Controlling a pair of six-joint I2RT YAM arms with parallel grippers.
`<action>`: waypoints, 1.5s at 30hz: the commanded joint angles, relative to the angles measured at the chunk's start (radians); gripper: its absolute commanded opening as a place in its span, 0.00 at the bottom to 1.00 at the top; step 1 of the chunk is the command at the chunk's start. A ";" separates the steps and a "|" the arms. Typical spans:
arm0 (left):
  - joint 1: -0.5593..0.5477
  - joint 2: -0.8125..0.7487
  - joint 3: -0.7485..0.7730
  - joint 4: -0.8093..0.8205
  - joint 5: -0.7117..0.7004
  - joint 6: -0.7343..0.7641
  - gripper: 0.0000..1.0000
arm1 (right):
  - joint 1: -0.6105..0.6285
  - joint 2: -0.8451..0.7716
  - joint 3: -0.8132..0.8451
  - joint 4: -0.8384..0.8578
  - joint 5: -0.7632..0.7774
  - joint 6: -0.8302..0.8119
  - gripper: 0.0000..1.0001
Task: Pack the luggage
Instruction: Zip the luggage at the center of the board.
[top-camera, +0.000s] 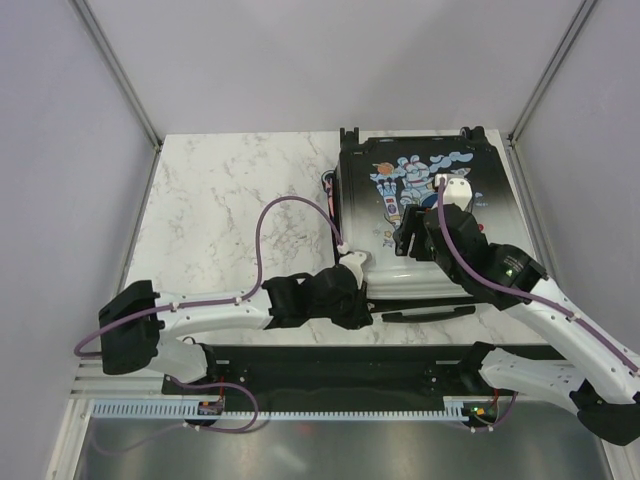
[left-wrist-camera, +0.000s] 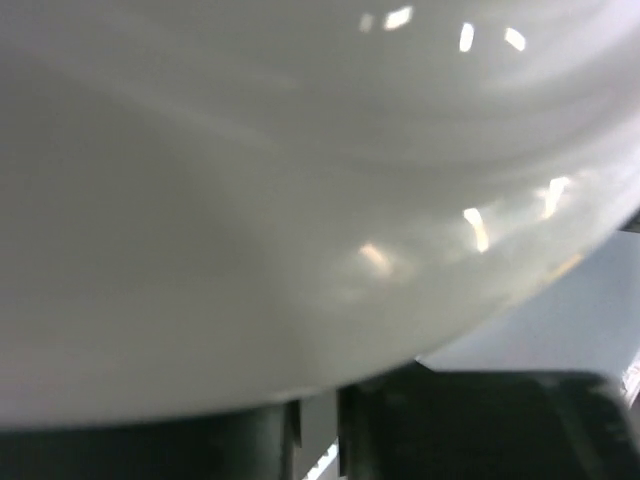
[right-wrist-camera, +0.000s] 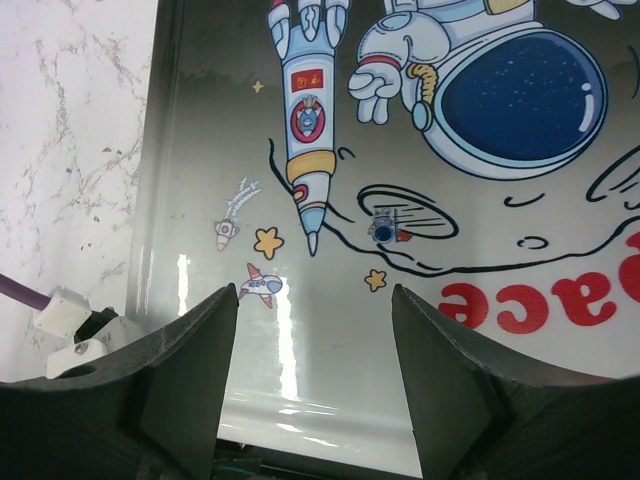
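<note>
The luggage (top-camera: 420, 215) lies flat and closed on the right of the marble table (top-camera: 220, 200), astronaut print up, its white end nearest the arms. My right gripper (top-camera: 410, 240) hovers over the lid, open and empty. In the right wrist view its fingers (right-wrist-camera: 190, 360) frame the printed shell (right-wrist-camera: 450, 250), and the gap (right-wrist-camera: 315, 300) between them is wide. My left gripper (top-camera: 366, 292) is pressed against the luggage's near left corner. In the left wrist view the white shell (left-wrist-camera: 300, 180) fills the frame. That gripper (left-wrist-camera: 318, 440) shows only a narrow slit between dark fingers, and a hold is not discernible.
The luggage's wheels (top-camera: 350, 133) point to the far edge and its black handle (top-camera: 430, 313) lies along the near side. A small dark and red item (top-camera: 330, 185) sits against its left side. Grey walls and metal posts (top-camera: 120, 75) close in the table.
</note>
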 joint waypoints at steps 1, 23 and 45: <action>0.005 0.042 0.034 -0.023 -0.063 -0.061 0.10 | -0.004 -0.006 -0.010 0.042 -0.032 -0.021 0.71; -0.040 -0.294 -0.023 -0.296 -0.249 -0.057 0.02 | -0.011 0.013 -0.176 0.014 -0.034 0.011 0.70; -0.043 -0.400 -0.121 -0.293 -0.251 0.083 0.02 | -0.297 0.767 0.665 0.207 -0.307 -0.248 0.96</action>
